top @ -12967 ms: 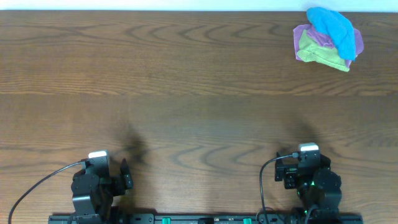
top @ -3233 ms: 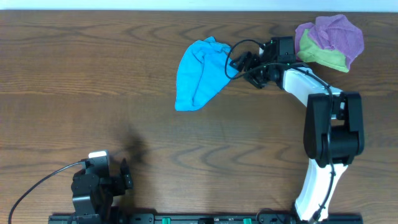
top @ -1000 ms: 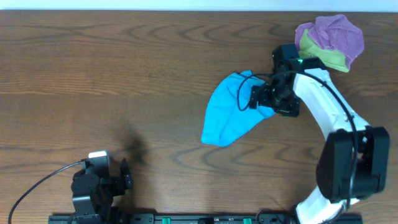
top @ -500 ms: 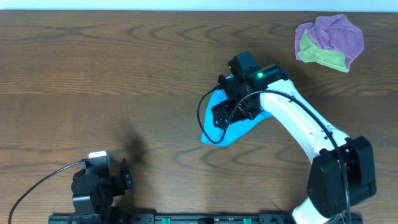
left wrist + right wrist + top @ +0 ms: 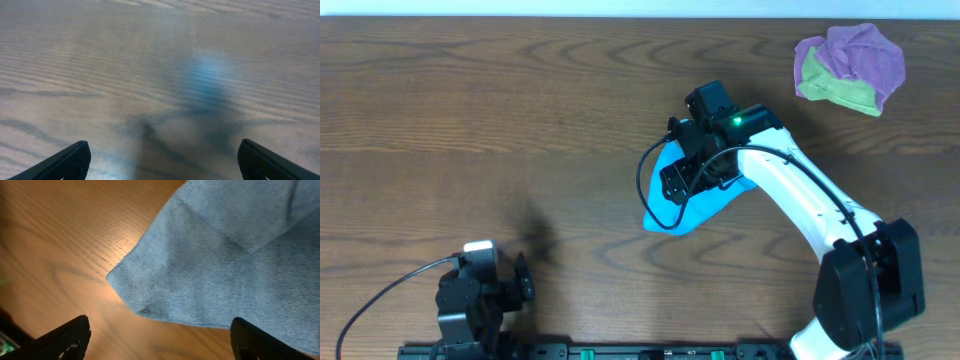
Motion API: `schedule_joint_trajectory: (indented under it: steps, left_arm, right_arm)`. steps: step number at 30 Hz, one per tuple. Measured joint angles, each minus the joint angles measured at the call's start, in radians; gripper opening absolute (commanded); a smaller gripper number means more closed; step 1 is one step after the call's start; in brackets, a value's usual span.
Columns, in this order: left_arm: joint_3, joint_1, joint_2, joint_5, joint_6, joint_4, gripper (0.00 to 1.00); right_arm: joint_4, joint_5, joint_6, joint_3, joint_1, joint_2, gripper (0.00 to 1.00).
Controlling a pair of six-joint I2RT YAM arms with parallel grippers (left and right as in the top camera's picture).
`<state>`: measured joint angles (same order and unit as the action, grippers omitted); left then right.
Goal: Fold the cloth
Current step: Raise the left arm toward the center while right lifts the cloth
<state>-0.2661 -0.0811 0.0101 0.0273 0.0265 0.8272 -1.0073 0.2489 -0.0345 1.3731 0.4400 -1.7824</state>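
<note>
The cloth (image 5: 688, 212) is a turquoise-blue piece lying crumpled flat on the wooden table, near the middle. My right gripper (image 5: 678, 180) hovers over its left part and hides some of it. In the right wrist view a pointed corner of the cloth (image 5: 225, 270) lies on the wood ahead of the right gripper (image 5: 159, 327), which is open with only bare table between its fingers. My left gripper (image 5: 524, 280) sits at the near left edge, far from the cloth. The left wrist view shows the left gripper (image 5: 162, 152) open over blurred bare wood.
A purple cloth (image 5: 865, 50) and a yellow-green cloth (image 5: 842, 92) lie bunched together at the far right corner. The right arm's white links (image 5: 820, 215) stretch from the near right edge to the table's middle. A black cable (image 5: 380, 300) loops by the left arm.
The right arm has swung left, from the cloth's right edge to over its left part, and has held there for the last half second. The cloth has moved from the far right corner to near the middle. The left arm is still.
</note>
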Motion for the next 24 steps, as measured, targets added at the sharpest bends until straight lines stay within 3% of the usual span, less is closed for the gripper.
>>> schedule_joint_trajectory:
  steps: [6,10,14,19,24]
  left_arm:
    - [0.012,0.000,0.000,0.041,-0.004,-0.022,0.95]
    - [0.015,0.000,0.000,0.085,-0.033,-0.138,0.95]
    - [0.013,0.000,0.027,0.147,-0.146,-0.214,0.95]
    - [-0.024,0.000,0.197,0.242,-0.253,-0.202,0.96]
    - [-0.219,0.000,0.456,0.283,-0.284,-0.143,0.96]
  right_arm:
    - [0.052,-0.066,-0.003,0.000,-0.004,0.000,0.90]
    - [0.133,-0.100,-0.018,0.000,-0.026,0.000,0.84]
    - [0.214,-0.167,-0.056,0.000,-0.046,0.000,0.84]
    - [0.277,-0.239,-0.102,0.000,-0.061,0.000,0.84]
    - [0.300,-0.266,-0.122,0.000,-0.103,-0.012,0.82]
